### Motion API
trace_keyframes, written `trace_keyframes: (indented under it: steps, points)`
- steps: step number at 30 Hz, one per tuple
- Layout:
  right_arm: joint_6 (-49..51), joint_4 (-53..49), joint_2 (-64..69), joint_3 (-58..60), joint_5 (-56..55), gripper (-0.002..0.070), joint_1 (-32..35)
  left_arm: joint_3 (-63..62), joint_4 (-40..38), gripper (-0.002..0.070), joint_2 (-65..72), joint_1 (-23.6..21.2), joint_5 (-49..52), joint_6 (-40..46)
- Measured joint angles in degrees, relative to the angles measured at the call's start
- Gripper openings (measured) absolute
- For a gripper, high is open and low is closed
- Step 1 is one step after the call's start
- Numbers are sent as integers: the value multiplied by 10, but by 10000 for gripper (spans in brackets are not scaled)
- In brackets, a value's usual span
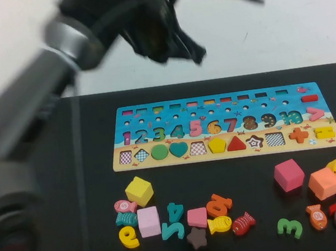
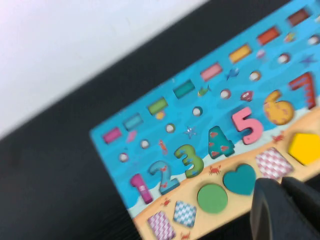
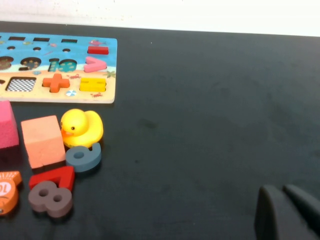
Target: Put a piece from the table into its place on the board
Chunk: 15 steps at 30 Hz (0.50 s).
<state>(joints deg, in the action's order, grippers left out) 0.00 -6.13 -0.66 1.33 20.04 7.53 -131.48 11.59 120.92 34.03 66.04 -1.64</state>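
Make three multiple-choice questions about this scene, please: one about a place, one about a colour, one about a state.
1. Where is the yellow pentagon?
A among the loose cubes
B in its cut-out on the board
C in a gripper

2. What colour is the heart on the board?
A red
B teal
C yellow

3. How is the left gripper?
A shut, empty, above the board
B open
C holding a cube

Answers:
1 B: it fills the cut-out beside the red triangle.
2 B: it is teal, next to the green circle.
3 A: its fingers meet on nothing. The right gripper, also shut, is over bare table, away from the duck.
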Motion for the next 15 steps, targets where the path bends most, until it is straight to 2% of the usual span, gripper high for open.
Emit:
trace_keyframes:
  steps: [10, 15]
  points:
    - [0, 0, 0, 0, 0, 19, 0, 0, -57, 0, -222, 1, 58, 72]
    - [0, 0, 0, 0, 0, 19, 0, 0, -141, 0, -336, 1, 65, 120]
